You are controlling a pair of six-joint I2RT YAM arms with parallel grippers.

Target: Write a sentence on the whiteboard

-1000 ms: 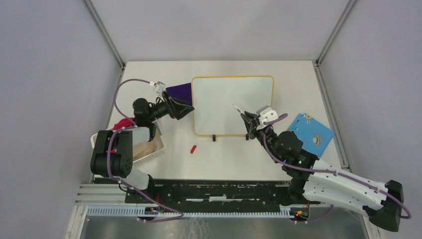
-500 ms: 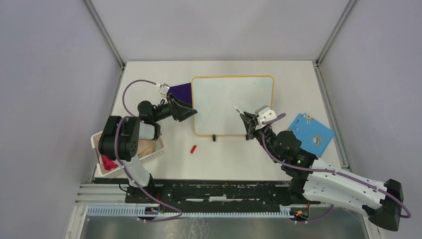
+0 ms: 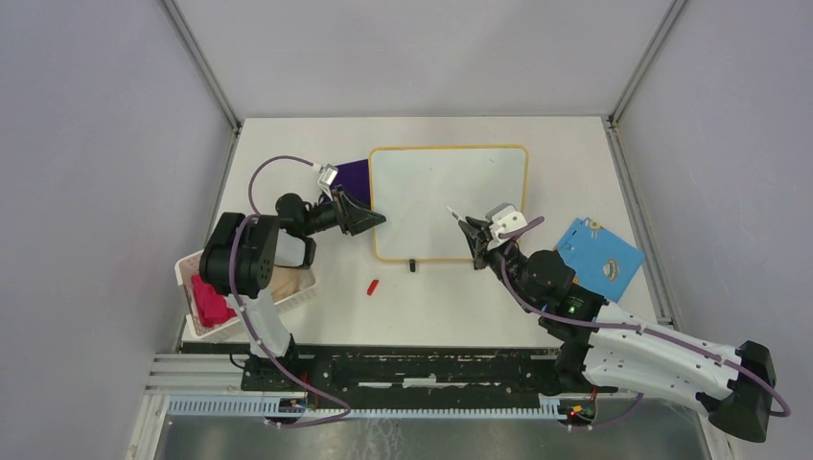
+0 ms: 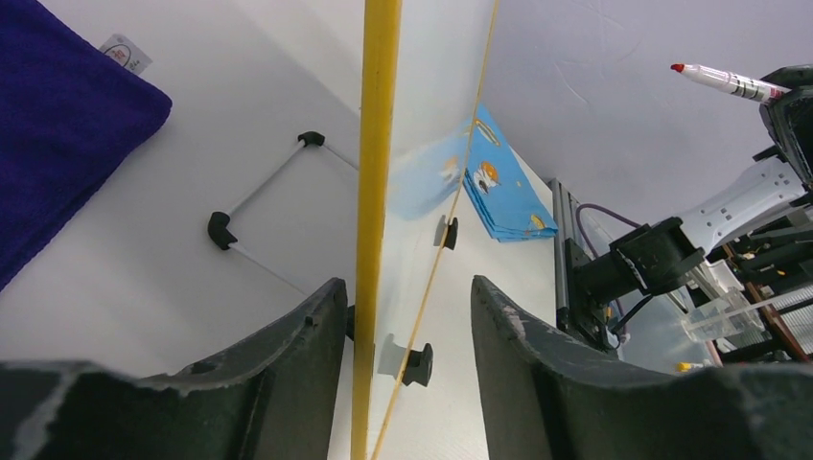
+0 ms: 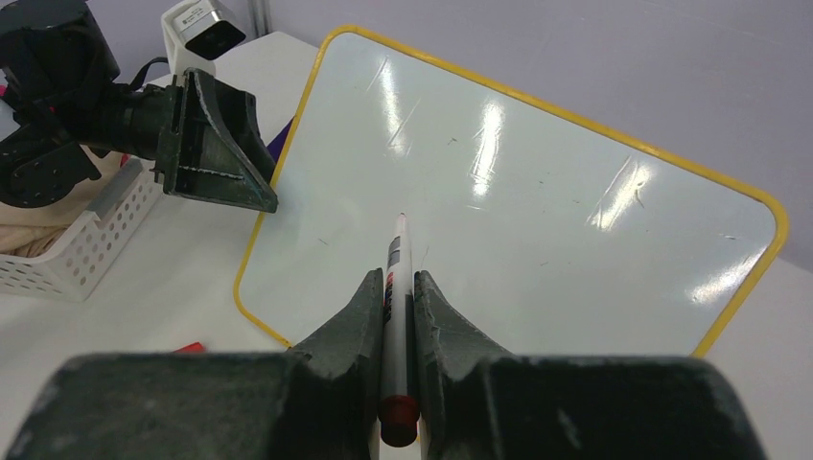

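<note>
From here I see the white worktop (image 3: 316, 321) carrying the whiteboard (image 3: 449, 192) toward the back. A purple cloth (image 3: 353, 172) lies just beside its left edge, a white basket (image 3: 299, 290) sits near left, a small red cap (image 3: 372, 286) lies in front, and a blue cloth (image 3: 599, 257) lies at the right.

Your left gripper (image 3: 376, 218) straddles the whiteboard's (image 3: 431, 182) left edge, purple cloth (image 3: 347, 173) just beyond it. The board's face lies open under your marker (image 5: 398, 259). Basket (image 5: 77, 264) crowds the near left; blue cloth (image 3: 599, 257) sits off right.
</note>
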